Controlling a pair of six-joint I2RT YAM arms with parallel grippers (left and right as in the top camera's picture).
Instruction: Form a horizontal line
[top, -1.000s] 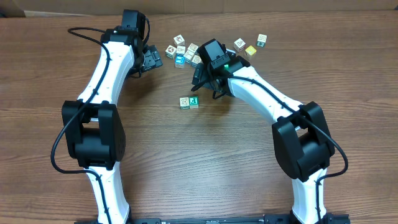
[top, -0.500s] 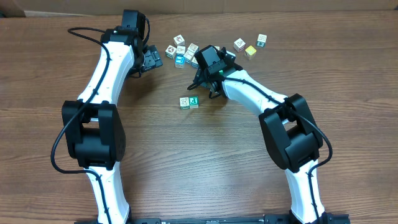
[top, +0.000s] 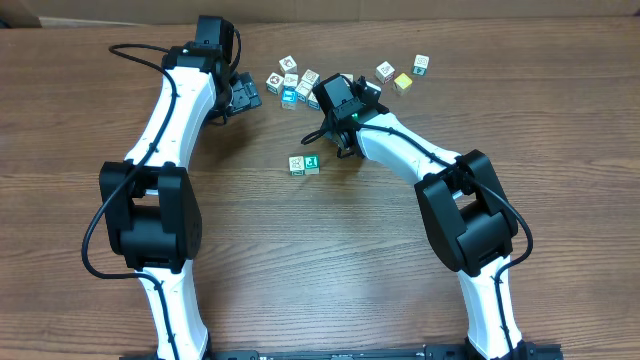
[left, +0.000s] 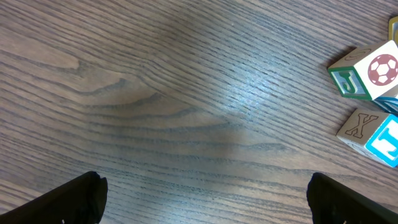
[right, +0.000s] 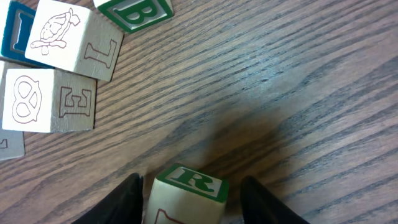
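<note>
At far middle of surface (top: 300, 260), over loose clump (top: 291, 80): straddling green-R cube (right: 188, 182) with right gripper (right: 191, 198), jaws partway in, gap on one side, not clamped yet. Off to the side, with left gripper (left: 208, 198) spread wide, empty. Best to centre on cube, squeeze flat sides squarely, lift clear of neighbours, then set flush against horizontal line (top: 304, 164) lying mid-surface, nearer the arm bases. Counted: two cubes in line, three stray cubes (top: 385, 70) at right, roughly seven in clump, some hidden.
</note>
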